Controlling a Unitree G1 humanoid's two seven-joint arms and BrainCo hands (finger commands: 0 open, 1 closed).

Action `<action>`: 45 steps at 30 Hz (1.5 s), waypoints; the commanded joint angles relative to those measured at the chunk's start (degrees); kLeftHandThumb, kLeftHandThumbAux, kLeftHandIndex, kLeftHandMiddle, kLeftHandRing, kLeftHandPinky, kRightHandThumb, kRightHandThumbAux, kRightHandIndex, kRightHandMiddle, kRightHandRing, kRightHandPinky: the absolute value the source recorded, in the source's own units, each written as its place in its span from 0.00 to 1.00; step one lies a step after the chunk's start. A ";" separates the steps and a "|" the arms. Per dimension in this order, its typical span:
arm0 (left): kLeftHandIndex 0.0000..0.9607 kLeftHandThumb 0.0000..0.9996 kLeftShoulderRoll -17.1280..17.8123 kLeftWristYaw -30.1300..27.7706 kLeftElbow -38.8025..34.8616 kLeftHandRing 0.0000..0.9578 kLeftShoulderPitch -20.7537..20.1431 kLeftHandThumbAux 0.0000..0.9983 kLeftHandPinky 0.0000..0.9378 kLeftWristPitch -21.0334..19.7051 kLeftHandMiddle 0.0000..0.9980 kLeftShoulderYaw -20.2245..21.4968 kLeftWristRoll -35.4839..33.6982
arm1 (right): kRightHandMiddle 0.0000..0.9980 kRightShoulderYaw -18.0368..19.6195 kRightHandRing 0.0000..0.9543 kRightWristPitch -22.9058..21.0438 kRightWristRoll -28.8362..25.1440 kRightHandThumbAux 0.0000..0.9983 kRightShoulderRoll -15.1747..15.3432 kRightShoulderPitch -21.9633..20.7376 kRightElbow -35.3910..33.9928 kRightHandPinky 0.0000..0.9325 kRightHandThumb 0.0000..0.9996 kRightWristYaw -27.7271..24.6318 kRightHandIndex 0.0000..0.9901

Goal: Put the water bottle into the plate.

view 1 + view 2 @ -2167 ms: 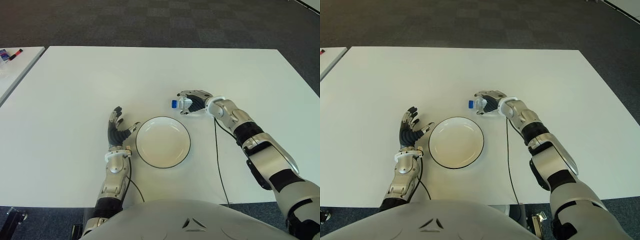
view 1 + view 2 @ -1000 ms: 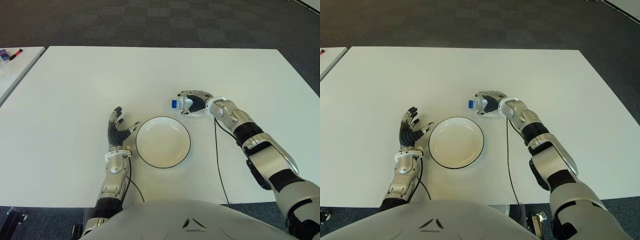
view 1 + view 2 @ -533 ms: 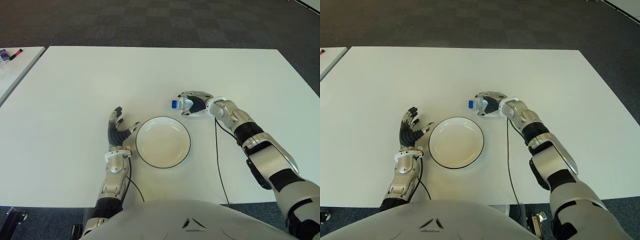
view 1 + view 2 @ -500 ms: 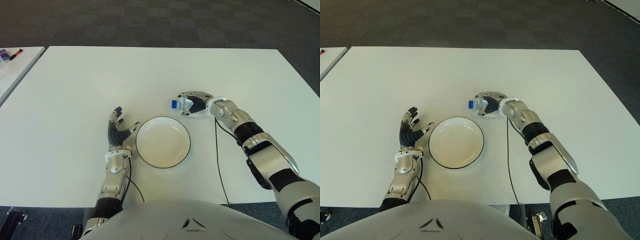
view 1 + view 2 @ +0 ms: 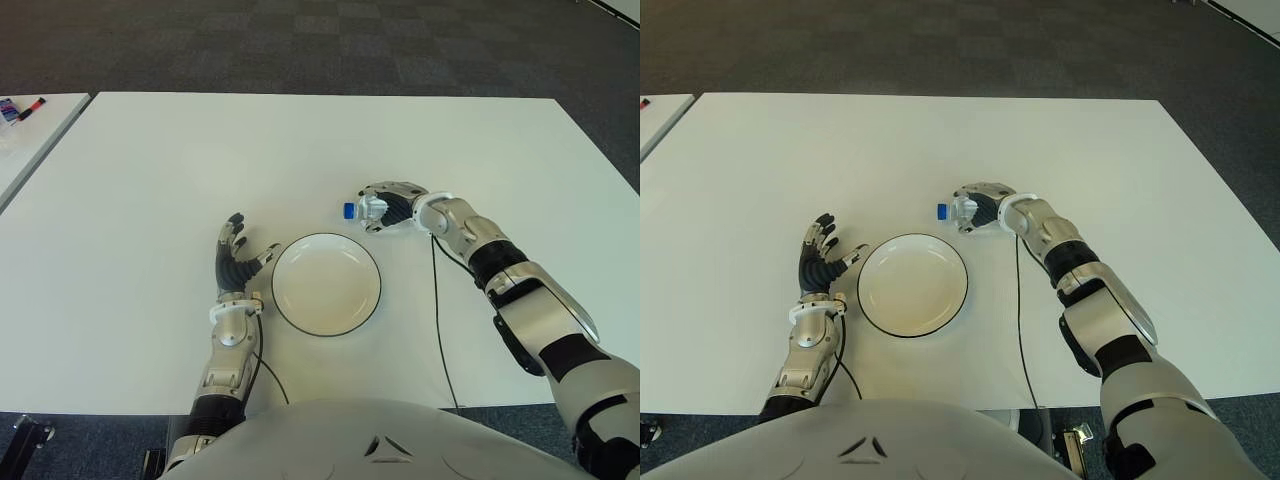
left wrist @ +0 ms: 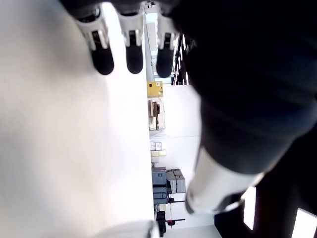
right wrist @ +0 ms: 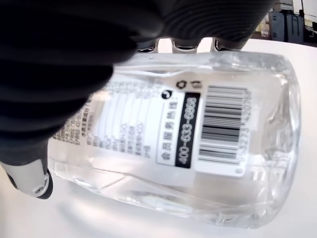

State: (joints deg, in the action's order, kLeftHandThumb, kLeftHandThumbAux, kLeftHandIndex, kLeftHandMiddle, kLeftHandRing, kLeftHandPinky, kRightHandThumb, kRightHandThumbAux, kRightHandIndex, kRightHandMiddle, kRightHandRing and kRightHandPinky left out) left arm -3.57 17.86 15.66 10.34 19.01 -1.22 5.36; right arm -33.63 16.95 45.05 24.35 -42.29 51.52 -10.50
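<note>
An office or lab: white tables [image 5: 150, 180] on dark carpet tiles [image 5: 300, 45].

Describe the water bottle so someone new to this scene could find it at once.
On the white table, look past the round plate, on its far right side. There the right hand is open around a clear water bottle lying on its side; its blue cap sticks out from the fingers, the only blue there.

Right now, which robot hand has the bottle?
Neither: the right robot hand, beyond the plate, is open around the water bottle. The left robot hand, left of the plate, is spread open and holds nothing.
</note>
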 commanded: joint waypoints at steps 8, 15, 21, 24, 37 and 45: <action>0.16 0.00 -1.60 -0.50 0.76 0.13 0.43 0.95 0.16 -0.97 0.14 -0.11 -0.29 | 0.00 -1.06 0.00 -0.16 1.03 0.54 0.79 -0.34 0.34 0.04 0.28 0.01 0.00; 0.15 0.00 -1.52 -0.37 0.71 0.13 0.43 0.94 0.15 -1.22 0.14 -0.18 -0.13 | 0.00 -0.50 0.00 0.70 0.11 0.54 1.24 0.10 -0.35 0.05 0.30 0.43 0.00; 0.15 0.00 -1.67 -0.49 0.79 0.13 0.37 0.95 0.15 -1.30 0.14 -0.04 -0.55 | 0.00 -0.75 0.00 0.23 0.26 0.53 1.15 -0.23 0.37 0.04 0.29 0.20 0.00; 0.15 0.00 -1.70 -0.57 0.81 0.13 0.36 0.96 0.15 -1.28 0.15 -0.01 -0.72 | 0.00 -0.71 0.00 0.29 0.21 0.53 1.26 -0.23 0.39 0.05 0.29 0.24 0.00; 0.16 0.00 -1.80 -0.73 0.94 0.14 0.43 0.96 0.16 -0.64 0.15 0.03 -1.14 | 0.00 -1.06 0.00 -1.54 0.85 0.52 1.76 -0.25 -0.31 0.04 0.28 -0.97 0.00; 0.16 0.00 -1.71 -0.58 1.23 0.14 0.28 0.96 0.17 -0.45 0.15 0.03 -1.01 | 0.00 -0.97 0.00 -2.12 0.43 0.53 1.99 -0.03 -0.70 0.04 0.30 -1.20 0.00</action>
State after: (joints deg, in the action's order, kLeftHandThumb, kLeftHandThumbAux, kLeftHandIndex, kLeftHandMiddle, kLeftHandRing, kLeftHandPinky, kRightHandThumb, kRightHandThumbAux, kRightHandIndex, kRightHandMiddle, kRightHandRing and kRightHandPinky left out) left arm -3.57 17.70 15.82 10.33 19.37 -1.11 4.56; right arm -34.54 15.45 45.32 26.01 -42.55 51.14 -10.79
